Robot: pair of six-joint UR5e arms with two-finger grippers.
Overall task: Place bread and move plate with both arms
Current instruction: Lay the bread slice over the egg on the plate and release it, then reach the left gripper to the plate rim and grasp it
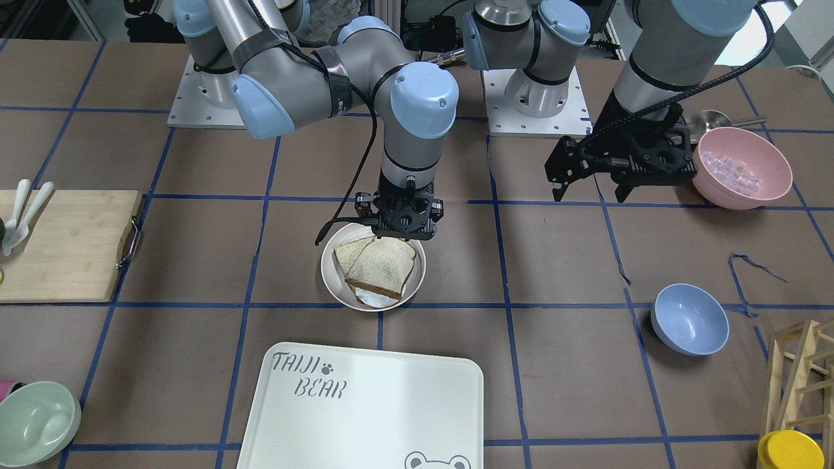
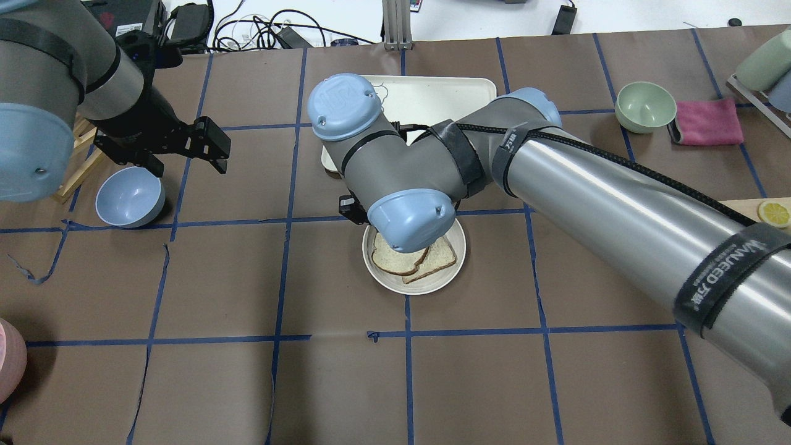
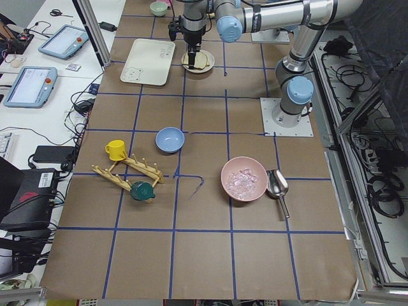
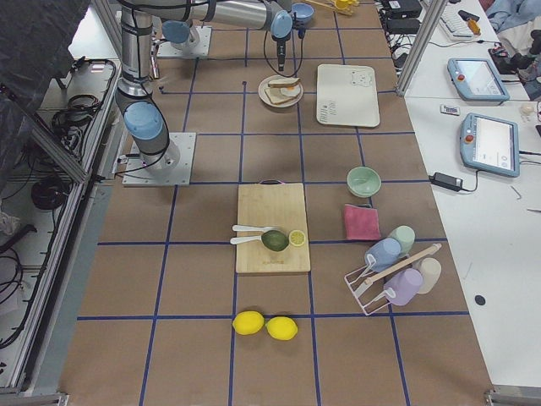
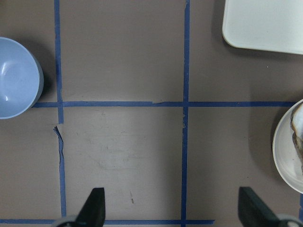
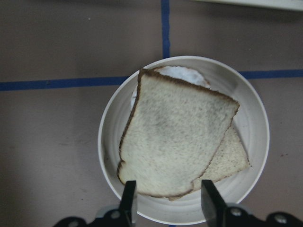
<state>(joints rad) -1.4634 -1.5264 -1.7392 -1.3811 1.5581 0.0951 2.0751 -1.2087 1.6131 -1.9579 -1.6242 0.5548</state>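
The white round plate [image 1: 328, 277] sits mid-table and also shows in the overhead view [image 2: 414, 287]. The speckled, dark-crusted bread [image 1: 381, 264] lies flat in it on top of a paler slice [image 6: 232, 163]. It fills the right wrist view [image 6: 177, 137] and shows partly in the overhead view [image 2: 392, 259]. My right gripper [image 1: 399, 218] hangs open and empty well above the plate's robot-side rim, with its fingers [image 6: 129, 198] clear of the bread. My left gripper [image 1: 589, 192] is open and empty above bare table [image 5: 173, 208], well to the side of the plate [image 5: 284, 146].
The "TAIJI BEAR" tray [image 1: 365, 410] lies just beyond the plate on the operators' side. A blue bowl [image 1: 689, 319] and a pink bowl of ice [image 1: 741, 167] stand near the left arm. A cutting board [image 1: 65, 244] and a green bowl [image 1: 36, 423] are on the right arm's side.
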